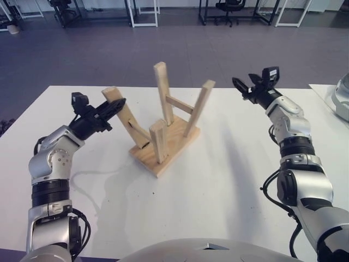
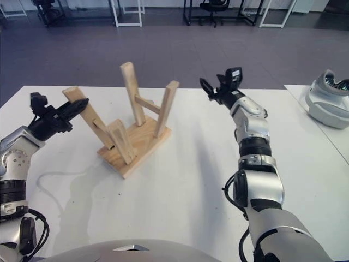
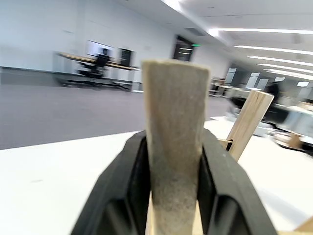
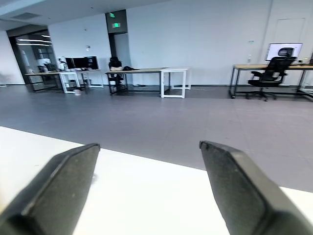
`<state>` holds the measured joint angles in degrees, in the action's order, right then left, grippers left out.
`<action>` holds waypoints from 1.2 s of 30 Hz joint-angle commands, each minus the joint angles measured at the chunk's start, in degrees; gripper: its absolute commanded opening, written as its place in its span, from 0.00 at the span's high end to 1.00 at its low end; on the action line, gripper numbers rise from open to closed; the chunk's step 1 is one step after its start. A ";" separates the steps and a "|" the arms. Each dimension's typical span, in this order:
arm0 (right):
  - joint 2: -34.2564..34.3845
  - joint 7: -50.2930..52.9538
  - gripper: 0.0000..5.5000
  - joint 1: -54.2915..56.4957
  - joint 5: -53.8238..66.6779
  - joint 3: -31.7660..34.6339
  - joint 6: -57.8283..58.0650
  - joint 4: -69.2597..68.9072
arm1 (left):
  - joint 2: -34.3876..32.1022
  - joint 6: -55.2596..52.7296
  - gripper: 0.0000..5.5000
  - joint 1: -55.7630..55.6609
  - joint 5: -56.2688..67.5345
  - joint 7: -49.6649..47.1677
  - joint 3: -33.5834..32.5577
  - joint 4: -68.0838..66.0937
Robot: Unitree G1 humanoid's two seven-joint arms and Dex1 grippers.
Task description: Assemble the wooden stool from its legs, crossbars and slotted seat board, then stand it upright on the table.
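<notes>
A wooden stool (image 1: 163, 128) lies upside down on the white table (image 1: 218, 185), its seat board (image 1: 172, 147) flat on the surface and its legs pointing up, with a crossbar (image 1: 180, 103) joining the two far ones. My left gripper (image 1: 117, 106) is shut on the top of the left leg (image 1: 122, 112), which leans outward. That leg end (image 3: 175, 137) is clamped between the black fingers (image 3: 122, 186). My right gripper (image 1: 246, 87) hovers open above the table to the right of the stool, clear of it, nothing between its fingers (image 4: 54, 186).
A white-and-grey headset (image 2: 327, 98) lies on a neighbouring table at the far right. Beyond the table's far edge is grey floor with desks and chairs (image 1: 229, 11). Free table surface stretches in front of and to the right of the stool.
</notes>
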<state>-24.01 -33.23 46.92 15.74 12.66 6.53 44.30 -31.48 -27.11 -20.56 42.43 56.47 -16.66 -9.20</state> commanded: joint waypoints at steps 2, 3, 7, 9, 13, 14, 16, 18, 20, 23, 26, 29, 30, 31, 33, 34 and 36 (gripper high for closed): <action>-4.56 -10.23 0.30 -2.06 -0.44 -2.38 -0.56 -2.23 | 1.75 -4.94 0.81 -6.28 3.66 7.06 4.36 1.42; -4.85 -14.54 0.30 -5.16 -0.18 -4.39 0.03 -5.76 | 2.82 -5.65 0.81 -7.96 3.49 7.92 5.78 1.33; -5.01 -19.48 0.30 -9.24 -0.27 -6.83 0.39 -10.00 | 5.02 -5.54 0.81 -8.85 -1.12 9.51 11.50 1.25; -5.39 -19.40 0.30 -9.21 -0.76 -6.87 0.02 -9.52 | 4.78 -4.07 0.74 -7.85 -4.26 10.54 14.07 -0.31; -6.53 -18.90 0.30 -9.59 -1.29 -6.30 -0.48 -8.57 | 4.12 -1.51 0.61 -9.13 -5.69 9.96 11.97 -5.74; -6.65 -18.78 0.30 -9.77 -1.28 -6.18 -0.44 -8.61 | 4.08 -1.19 0.57 -9.43 -5.66 9.91 11.52 -6.26; -7.66 -18.75 0.30 -11.84 -3.07 -7.44 -1.55 -8.65 | 3.70 -3.52 0.48 -9.03 -1.76 9.46 8.59 -1.86; -9.26 -19.52 0.30 -14.41 -6.12 -9.66 -3.50 -7.73 | 2.76 -6.91 0.41 -6.76 2.66 7.73 6.12 7.61; -11.25 -22.07 0.30 -18.85 -6.60 -10.25 -4.05 -10.43 | 0.82 -9.99 0.36 -3.84 6.21 5.91 3.35 15.07; -16.81 -30.15 0.30 -30.81 -0.69 -6.17 -0.58 -21.87 | -6.87 -13.88 0.28 7.59 7.95 6.81 -3.43 22.40; -21.88 -36.84 0.30 -39.59 4.68 -3.15 4.00 -31.47 | -14.20 -11.52 0.21 21.21 1.06 10.56 -3.22 24.26; -22.26 -37.18 0.30 -41.18 2.41 -6.09 2.59 -33.89 | -17.34 -7.68 0.21 29.28 -6.14 10.98 0.42 25.02; -20.67 -35.17 0.30 -39.59 0.27 -7.39 0.44 -31.89 | -17.91 -5.51 0.21 30.89 -9.59 10.38 2.87 25.19; -19.66 -33.78 0.30 -38.51 -0.99 -8.25 -1.07 -30.41 | -18.28 -3.85 0.21 31.99 -12.10 9.98 4.61 25.32; -15.89 -30.91 0.30 -37.16 -5.85 -12.42 -7.08 -23.64 | -16.23 3.72 0.21 35.37 -24.09 5.13 15.36 25.09; -14.39 -31.39 0.30 -37.98 -6.10 -14.04 -7.58 -23.19 | -13.82 5.58 0.21 35.50 -27.15 2.18 18.44 24.87; -13.15 -33.50 0.30 -40.41 -4.83 -15.85 -6.80 -25.31 | -9.87 7.33 0.21 34.35 -29.46 -2.45 20.58 24.26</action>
<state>-37.37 -64.72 8.13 10.12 -1.87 -0.65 20.97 -43.53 -20.43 15.24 15.38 57.65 2.63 15.85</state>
